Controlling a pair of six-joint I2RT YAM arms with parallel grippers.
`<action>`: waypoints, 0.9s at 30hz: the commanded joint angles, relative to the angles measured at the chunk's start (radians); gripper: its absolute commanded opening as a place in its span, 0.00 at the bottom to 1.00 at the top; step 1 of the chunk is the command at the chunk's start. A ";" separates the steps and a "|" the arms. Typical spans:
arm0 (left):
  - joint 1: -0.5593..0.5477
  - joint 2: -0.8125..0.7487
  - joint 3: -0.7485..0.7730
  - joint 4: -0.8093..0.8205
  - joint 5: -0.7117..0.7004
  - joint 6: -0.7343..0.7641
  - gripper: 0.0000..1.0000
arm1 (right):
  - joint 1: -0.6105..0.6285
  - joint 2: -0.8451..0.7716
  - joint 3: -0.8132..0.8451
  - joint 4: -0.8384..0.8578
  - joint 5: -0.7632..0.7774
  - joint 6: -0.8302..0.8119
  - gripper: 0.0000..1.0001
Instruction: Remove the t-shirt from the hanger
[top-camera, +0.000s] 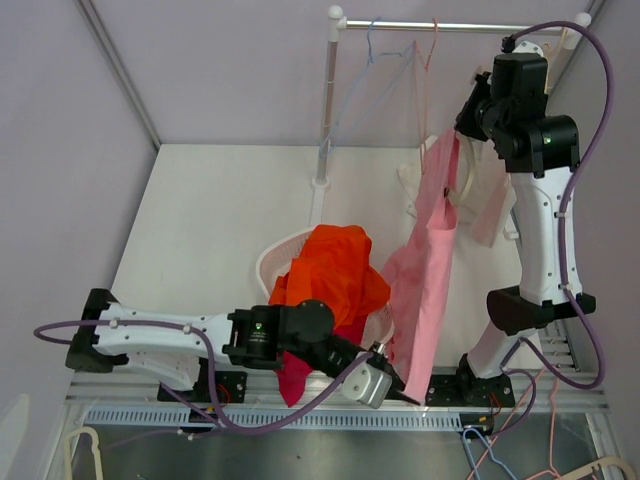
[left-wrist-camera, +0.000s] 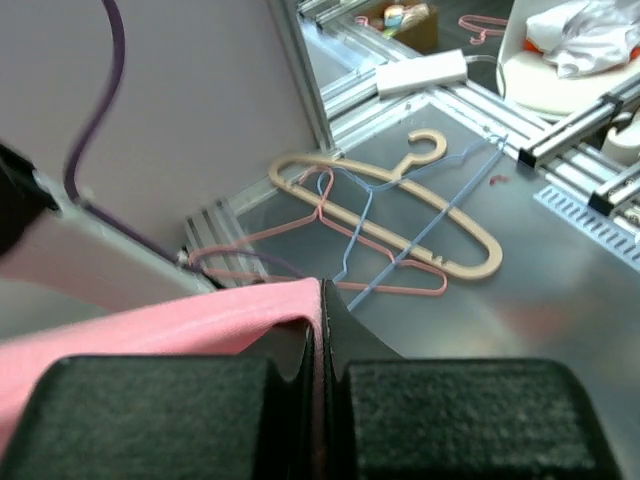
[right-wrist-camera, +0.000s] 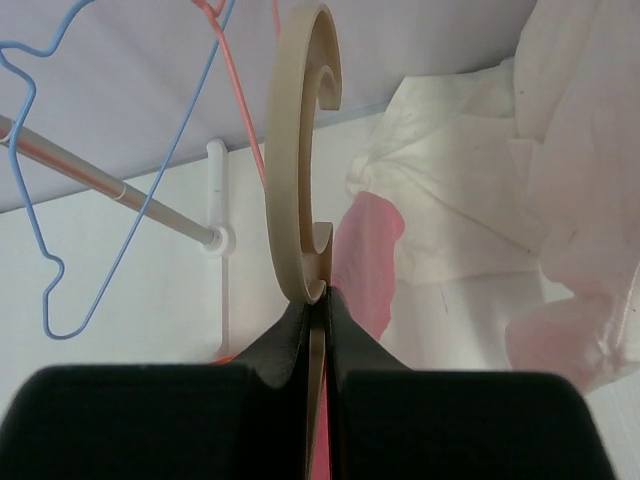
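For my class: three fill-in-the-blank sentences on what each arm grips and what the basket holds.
The right gripper is shut on the hook of the beige ____.
The left gripper is shut on the edge of the ____ t-shirt.
The white basket holds an ____ garment.
Missing words: hanger, pink, orange.

The left arm (top-camera: 150, 338) and the right arm (top-camera: 541, 235) are built of white shell links joined by black joint housings (top-camera: 300, 325), each arm showing a small green light (top-camera: 258, 325) on one housing. A purple cable (top-camera: 607, 95) loops along each arm. The left gripper (left-wrist-camera: 322, 310) has black fingers (left-wrist-camera: 160, 415) with grainy matte faces, narrowing to thin tips.
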 joint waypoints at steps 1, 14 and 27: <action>0.011 -0.010 -0.089 0.042 0.009 -0.086 0.00 | -0.018 -0.036 -0.013 0.087 -0.050 0.021 0.00; 0.578 -0.022 0.326 -0.138 -0.331 -0.406 0.01 | 0.066 -0.704 -0.788 0.368 -0.016 0.092 0.00; 0.593 0.053 0.874 -0.141 -0.042 -0.194 0.01 | 0.066 -0.782 -1.103 0.616 0.044 0.101 0.00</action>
